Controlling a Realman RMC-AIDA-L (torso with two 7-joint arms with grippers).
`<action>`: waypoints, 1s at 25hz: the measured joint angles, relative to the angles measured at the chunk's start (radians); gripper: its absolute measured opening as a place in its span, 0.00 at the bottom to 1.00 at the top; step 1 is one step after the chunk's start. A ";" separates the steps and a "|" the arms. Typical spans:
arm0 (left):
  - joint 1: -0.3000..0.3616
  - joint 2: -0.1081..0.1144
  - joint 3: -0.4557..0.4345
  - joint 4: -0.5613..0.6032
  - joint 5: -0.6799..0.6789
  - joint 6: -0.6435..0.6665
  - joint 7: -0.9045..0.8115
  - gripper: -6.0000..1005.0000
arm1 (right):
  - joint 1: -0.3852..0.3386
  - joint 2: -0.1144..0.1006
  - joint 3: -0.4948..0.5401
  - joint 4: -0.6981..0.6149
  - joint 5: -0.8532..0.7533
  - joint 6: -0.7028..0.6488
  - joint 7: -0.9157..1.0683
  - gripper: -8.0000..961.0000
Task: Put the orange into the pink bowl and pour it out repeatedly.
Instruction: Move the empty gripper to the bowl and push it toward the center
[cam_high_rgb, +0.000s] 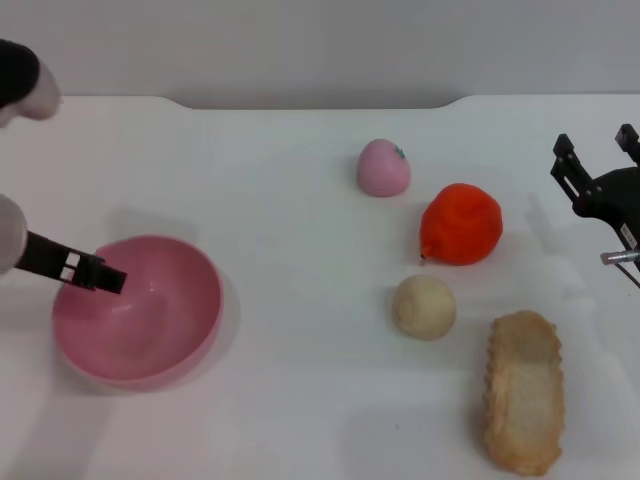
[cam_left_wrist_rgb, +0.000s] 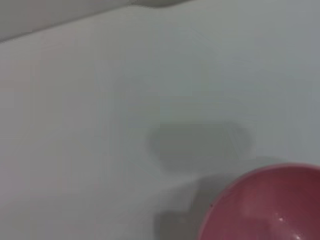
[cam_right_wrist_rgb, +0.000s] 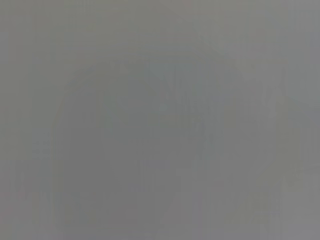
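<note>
The orange (cam_high_rgb: 460, 225) lies on the white table (cam_high_rgb: 290, 400), right of the middle, its nub pointing to the front left. The pink bowl (cam_high_rgb: 140, 315) stands upright and empty at the left. It also shows in the left wrist view (cam_left_wrist_rgb: 270, 207). My left gripper (cam_high_rgb: 98, 273) reaches in from the left over the bowl's left rim. I cannot tell whether it touches the bowl. My right gripper (cam_high_rgb: 597, 152) is open and empty, right of the orange and apart from it. The right wrist view shows only flat grey.
A small pink peach-like fruit (cam_high_rgb: 384, 167) lies behind and left of the orange. A beige ball (cam_high_rgb: 423, 306) lies in front of the orange. A tan bread-like piece (cam_high_rgb: 523, 392) lies at the front right. The table's far edge (cam_high_rgb: 320, 100) meets a grey wall.
</note>
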 joint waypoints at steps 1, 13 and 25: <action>-0.005 0.000 0.007 -0.017 0.005 0.003 -0.004 0.82 | 0.000 0.000 0.000 0.000 0.000 0.000 0.000 0.80; -0.033 0.000 0.039 -0.091 0.011 0.022 -0.016 0.82 | -0.006 0.000 -0.001 0.006 0.000 0.000 0.000 0.80; -0.043 0.001 0.041 -0.128 0.016 0.051 -0.014 0.82 | -0.008 0.000 -0.004 0.008 0.000 0.000 0.000 0.79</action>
